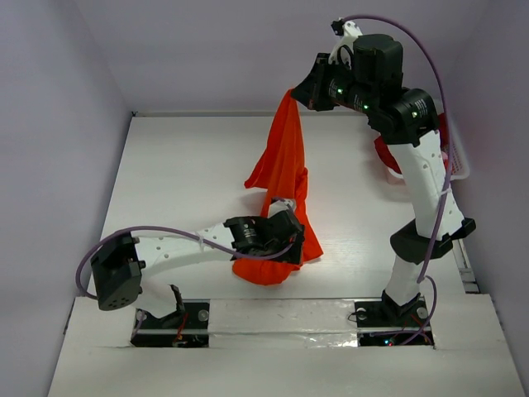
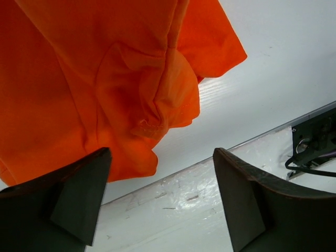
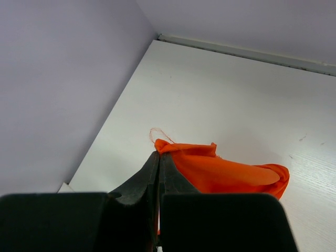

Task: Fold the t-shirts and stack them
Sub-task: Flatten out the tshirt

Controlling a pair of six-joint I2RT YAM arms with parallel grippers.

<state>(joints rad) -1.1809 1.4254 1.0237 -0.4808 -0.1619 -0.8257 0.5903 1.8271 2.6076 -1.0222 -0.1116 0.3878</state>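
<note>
1. Right gripper (image 1: 300,92) is raised high over the middle of the table's far edge. Its jaws are clenched on a top edge of the orange t-shirt (image 1: 285,165). The right wrist view shows the fingers (image 3: 149,170) pressed together with fabric pinched at the tips.
2. The orange shirt hangs as a long drape from that pinch toward the near edge. Its lower end is bunched at the centre, just short of the near-edge strip. Can't tell if the bunch rests fully on the surface.
3. Left gripper (image 2: 161,157) is released, jaws wide apart with nothing between them. It sits low near the near edge, right beside the shirt's lower folds. In the left wrist view, fabric hangs just past the left finger (image 2: 79,199) and a sleeve edge sticks out to the right.
4. Dark red t-shirts (image 1: 383,157) lie near the right edge, partly hidden behind the right arm. They are beside the white basket (image 1: 457,164) that overhangs that edge. Can't tell if they sit inside it.
5. Bare tabletop (image 1: 182,174) runs from the shirt out to the left edge and far-left corner. A narrower bare strip lies between the drape and the right arm.
</note>
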